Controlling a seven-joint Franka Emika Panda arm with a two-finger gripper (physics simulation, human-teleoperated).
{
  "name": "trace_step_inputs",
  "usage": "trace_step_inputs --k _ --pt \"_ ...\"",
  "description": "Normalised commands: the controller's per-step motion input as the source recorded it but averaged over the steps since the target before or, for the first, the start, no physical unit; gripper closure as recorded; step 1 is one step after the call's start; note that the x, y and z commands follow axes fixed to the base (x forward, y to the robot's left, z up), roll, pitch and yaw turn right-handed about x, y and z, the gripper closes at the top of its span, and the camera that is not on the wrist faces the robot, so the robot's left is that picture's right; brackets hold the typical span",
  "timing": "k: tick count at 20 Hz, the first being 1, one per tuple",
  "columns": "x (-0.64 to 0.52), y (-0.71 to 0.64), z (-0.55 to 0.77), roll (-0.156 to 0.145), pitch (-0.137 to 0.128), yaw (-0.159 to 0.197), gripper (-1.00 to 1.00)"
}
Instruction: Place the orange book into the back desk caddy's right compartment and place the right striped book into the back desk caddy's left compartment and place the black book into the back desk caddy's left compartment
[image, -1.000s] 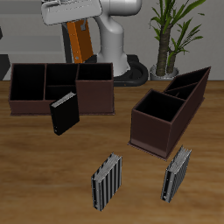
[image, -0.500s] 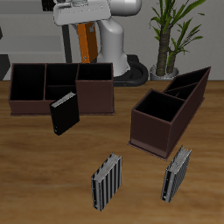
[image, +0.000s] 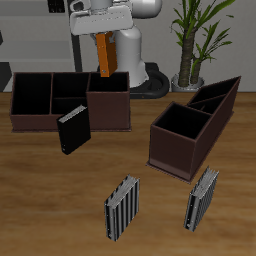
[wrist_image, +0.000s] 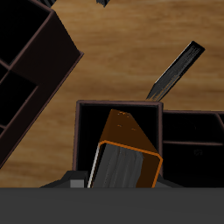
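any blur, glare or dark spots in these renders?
Exterior view: sharp, soft even light, no visible shadows beside the black book. Wrist view: no glare; the orange book is crisp, the back caddy sections go near black, and a flat grey band hides the fingers.

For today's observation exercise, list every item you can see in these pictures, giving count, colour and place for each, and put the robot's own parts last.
Orange book: one, orange, held above the back desk caddy's right compartment.
Back desk caddy: one, dark brown, far side of the table.
Black book: one, black, upright in front of that caddy.
Slanted caddy: one, brown, near the plant.
Striped books: two, the darker and the paler, near the table's front edge.
Plant: one, green, behind the table.
Table: one, wooden.
Gripper: one, white, shut on the orange book.
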Motion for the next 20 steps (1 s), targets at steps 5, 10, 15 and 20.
trace_step_inputs --k 5,10,15,20 --pt "0.14 -0.07 -0.23 -0.019 0.064 -0.019 1.0" --pt "0.06 -0.06 -0.18 0.004 0.046 0.015 1.0" --pt "0.07 0.02 -0.23 0.021 0.07 -0.007 1.0" --pt "0.14 0.04 -0.35 0.071 0.122 -0.014 -1.0"
